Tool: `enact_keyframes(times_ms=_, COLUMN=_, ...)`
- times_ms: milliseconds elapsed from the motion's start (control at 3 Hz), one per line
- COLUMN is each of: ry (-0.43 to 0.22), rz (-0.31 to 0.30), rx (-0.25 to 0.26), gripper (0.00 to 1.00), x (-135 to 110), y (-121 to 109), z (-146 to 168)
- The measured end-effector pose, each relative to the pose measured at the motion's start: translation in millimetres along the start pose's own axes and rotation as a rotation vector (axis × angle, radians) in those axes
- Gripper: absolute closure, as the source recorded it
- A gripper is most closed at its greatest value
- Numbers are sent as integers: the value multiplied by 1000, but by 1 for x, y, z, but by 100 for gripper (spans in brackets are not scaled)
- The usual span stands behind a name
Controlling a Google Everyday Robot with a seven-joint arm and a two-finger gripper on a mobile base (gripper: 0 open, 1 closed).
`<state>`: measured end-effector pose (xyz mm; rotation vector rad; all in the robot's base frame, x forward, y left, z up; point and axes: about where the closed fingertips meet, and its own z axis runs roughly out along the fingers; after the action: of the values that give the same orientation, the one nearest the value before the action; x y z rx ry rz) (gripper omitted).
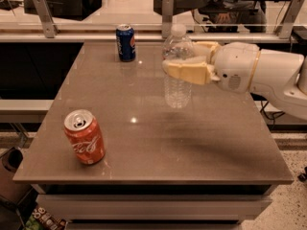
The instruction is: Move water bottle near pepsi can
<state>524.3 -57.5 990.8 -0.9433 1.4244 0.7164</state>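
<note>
Over the square brown tabletop [201, 143] the white arm reaches in from the right. Its gripper [180, 61] hangs above the rear middle, the cream fingers [187, 72] pinched around the upper body of the clear ribbed plastic water bottle [177, 92], which stands upright and looks lifted just clear of the surface. The dark blue pepsi can [126, 43] stands at the back edge, left of the held bottle and slightly farther back, while the carry runs rearward and a little rightward, well away from the orange-red Coca-Cola can [85, 138] at the front left.
</note>
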Motion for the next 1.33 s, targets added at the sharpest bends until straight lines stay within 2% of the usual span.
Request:
enact_keyframes(times_ms=667, ry=-6, rz=-20, rx=183, gripper=100, x=-29, y=-83, z=16)
enact_keyframes(times_ms=1000, ry=-18, rz=-8, rx=235, gripper=100, x=-35, y=-127, z=40)
enact_keyframes(times_ms=1333, ry=-28, rz=4, rx=237, gripper=100, x=-34, y=-155, z=72)
